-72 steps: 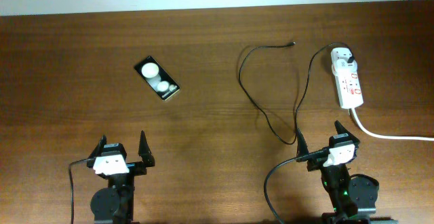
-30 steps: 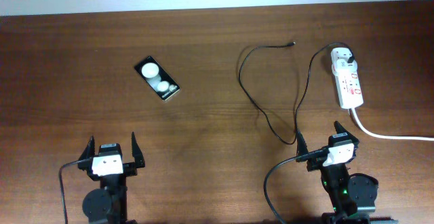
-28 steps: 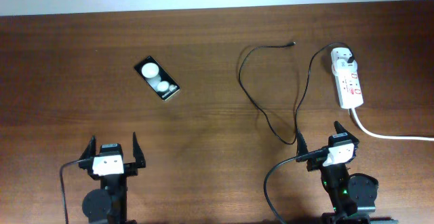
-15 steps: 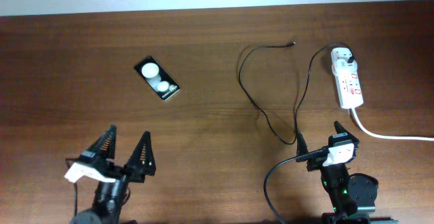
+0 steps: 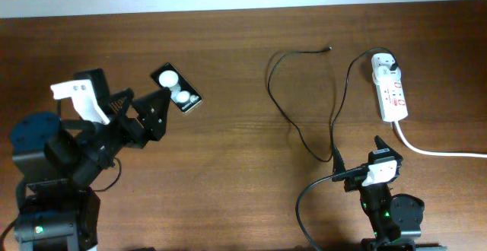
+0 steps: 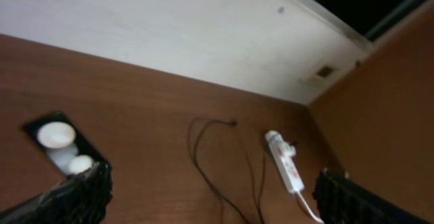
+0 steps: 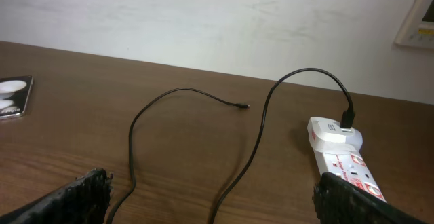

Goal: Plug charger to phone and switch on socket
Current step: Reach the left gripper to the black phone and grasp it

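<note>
Overhead: my L gripper, jaws apart, upper left of frame, high above the table. My R gripper, jaws apart too, lower right, near charger cable; plug tip lies free, top centre. Socket upper right.

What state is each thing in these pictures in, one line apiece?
phone: lying flat, nothing plugged in
charger: one end in the socket, tip lying loose
socket: charger plugged in; switch position unreadable
left gripper: open, high above the table
right gripper: open, empty
</note>
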Robot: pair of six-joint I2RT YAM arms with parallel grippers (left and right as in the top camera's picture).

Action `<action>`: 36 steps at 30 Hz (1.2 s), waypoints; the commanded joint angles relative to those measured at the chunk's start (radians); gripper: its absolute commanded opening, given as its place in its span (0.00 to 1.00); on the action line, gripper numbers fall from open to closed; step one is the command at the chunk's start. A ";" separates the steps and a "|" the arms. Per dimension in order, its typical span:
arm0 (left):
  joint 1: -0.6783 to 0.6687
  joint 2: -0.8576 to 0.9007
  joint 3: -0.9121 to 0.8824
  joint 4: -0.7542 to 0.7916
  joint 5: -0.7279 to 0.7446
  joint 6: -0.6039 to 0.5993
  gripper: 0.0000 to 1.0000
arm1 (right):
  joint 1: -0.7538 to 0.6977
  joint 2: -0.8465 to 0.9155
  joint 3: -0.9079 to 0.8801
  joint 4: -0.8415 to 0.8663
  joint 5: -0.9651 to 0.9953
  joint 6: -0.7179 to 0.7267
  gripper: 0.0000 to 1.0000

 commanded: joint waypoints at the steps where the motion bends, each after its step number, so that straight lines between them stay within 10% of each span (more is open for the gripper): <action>1: -0.015 0.008 0.025 -0.136 0.062 0.035 0.99 | 0.005 -0.004 -0.008 -0.002 0.009 -0.007 0.98; 8: -0.015 0.022 0.051 -0.149 -0.108 -0.072 1.00 | 0.005 -0.004 -0.008 -0.002 0.008 -0.007 0.98; 19: -0.263 0.667 0.786 -0.464 -0.718 -0.263 0.97 | 0.005 -0.004 -0.008 -0.002 0.008 -0.007 0.98; 36: -0.196 1.346 0.834 -0.563 -0.652 -0.350 0.99 | 0.005 -0.004 -0.008 -0.002 0.008 -0.007 0.98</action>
